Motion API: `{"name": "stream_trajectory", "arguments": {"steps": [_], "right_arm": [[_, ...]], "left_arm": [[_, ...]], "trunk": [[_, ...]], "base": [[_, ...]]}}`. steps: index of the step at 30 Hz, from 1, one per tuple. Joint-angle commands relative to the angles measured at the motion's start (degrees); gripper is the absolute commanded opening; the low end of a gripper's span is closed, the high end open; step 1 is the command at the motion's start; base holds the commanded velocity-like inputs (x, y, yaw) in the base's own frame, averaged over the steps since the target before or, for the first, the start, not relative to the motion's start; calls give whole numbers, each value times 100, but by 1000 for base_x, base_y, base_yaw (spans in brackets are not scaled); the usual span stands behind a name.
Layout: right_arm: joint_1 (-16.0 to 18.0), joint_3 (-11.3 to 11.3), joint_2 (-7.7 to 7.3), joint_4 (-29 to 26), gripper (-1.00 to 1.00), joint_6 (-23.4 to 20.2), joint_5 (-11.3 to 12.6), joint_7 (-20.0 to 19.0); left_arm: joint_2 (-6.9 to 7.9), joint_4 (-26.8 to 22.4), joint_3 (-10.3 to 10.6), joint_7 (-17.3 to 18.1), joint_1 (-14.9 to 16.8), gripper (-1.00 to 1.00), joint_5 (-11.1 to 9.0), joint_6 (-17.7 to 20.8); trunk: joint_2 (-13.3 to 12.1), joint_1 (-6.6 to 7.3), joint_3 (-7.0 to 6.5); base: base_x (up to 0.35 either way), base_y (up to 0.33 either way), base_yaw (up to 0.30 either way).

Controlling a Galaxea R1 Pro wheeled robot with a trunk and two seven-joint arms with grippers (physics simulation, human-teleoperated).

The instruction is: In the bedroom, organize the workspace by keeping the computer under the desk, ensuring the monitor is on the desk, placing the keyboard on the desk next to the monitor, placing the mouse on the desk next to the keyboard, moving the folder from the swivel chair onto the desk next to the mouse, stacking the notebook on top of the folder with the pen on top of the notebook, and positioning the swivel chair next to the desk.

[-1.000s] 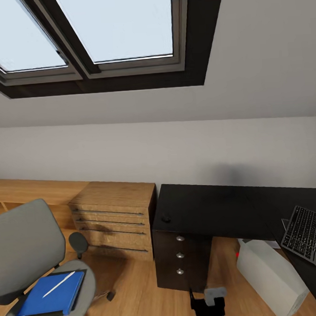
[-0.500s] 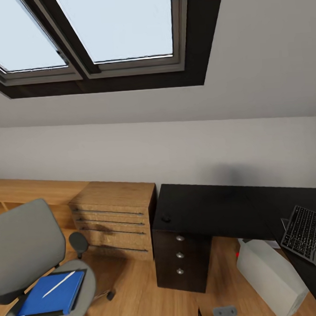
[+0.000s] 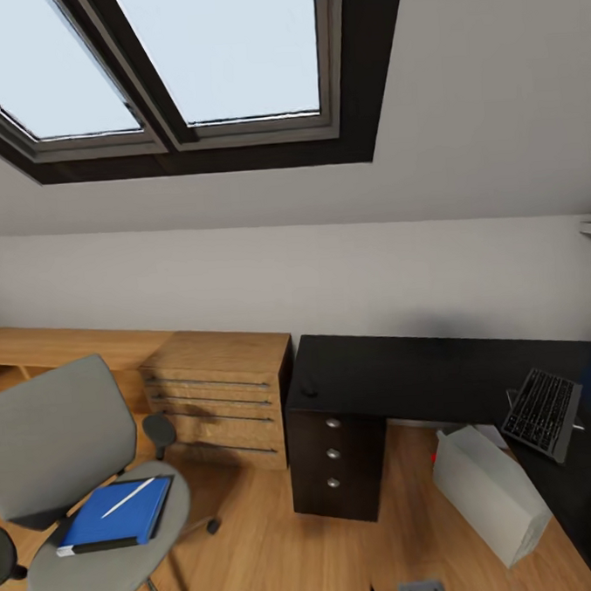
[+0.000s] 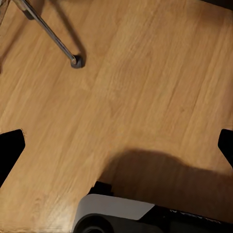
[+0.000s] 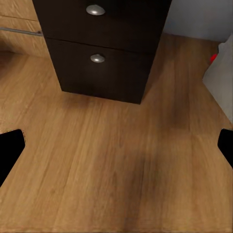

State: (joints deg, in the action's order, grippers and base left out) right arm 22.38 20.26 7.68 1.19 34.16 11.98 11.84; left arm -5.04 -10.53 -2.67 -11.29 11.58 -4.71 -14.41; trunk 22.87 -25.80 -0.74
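Note:
The swivel chair (image 3: 55, 441) stands at the left on the wood floor, apart from the black desk (image 3: 440, 370). On its grey seat lies the blue folder (image 3: 117, 516) with the white pen (image 3: 129, 498) on top, and the black notebook (image 3: 110, 545) shows under the folder's edges. The mouse (image 3: 310, 388) sits on the desk's near-left corner and the keyboard (image 3: 543, 411) at the right. Under the desk, the grey computer (image 3: 487, 494) stands tilted. The monitor is almost out of view. My left gripper (image 4: 116, 150) hangs open over bare floor. My right gripper (image 5: 116, 150) is open, facing the desk drawers (image 5: 102, 43).
A wooden drawer chest (image 3: 219, 396) stands against the wall between chair and desk. A chair leg with its caster (image 4: 75, 62) lies ahead of the left gripper, above my own base (image 4: 116, 213). The computer's red spot (image 5: 213, 58) shows beside the drawers.
The head camera has shifted, so the whole scene sits closer together and smaller. My right gripper has sunk toward the bottom edge of the head view. Chair, folder and desk things have not moved.

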Motion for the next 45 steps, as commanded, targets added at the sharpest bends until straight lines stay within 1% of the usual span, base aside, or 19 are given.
{"name": "stream_trajectory", "arguments": {"steps": [1,23,45], "right_arm": [[4,51,5,13,100,20,41,15],[2,55,10,13,100,28,30,11],[-5,49,-2,13,100,3,15,11]], "left_arm": [[-4,6,-24,13,2,100,-42,-26],[-4,7,-30,-4,2,100,-47,-35],[-14,7,-16,-13,2,100,-31,-36]], "trunk": [[5,1,3],[5,1,3],[5,1,3]], "base": [[-340,0,0],[-342,-10,0],[-314,-193,0]]}}
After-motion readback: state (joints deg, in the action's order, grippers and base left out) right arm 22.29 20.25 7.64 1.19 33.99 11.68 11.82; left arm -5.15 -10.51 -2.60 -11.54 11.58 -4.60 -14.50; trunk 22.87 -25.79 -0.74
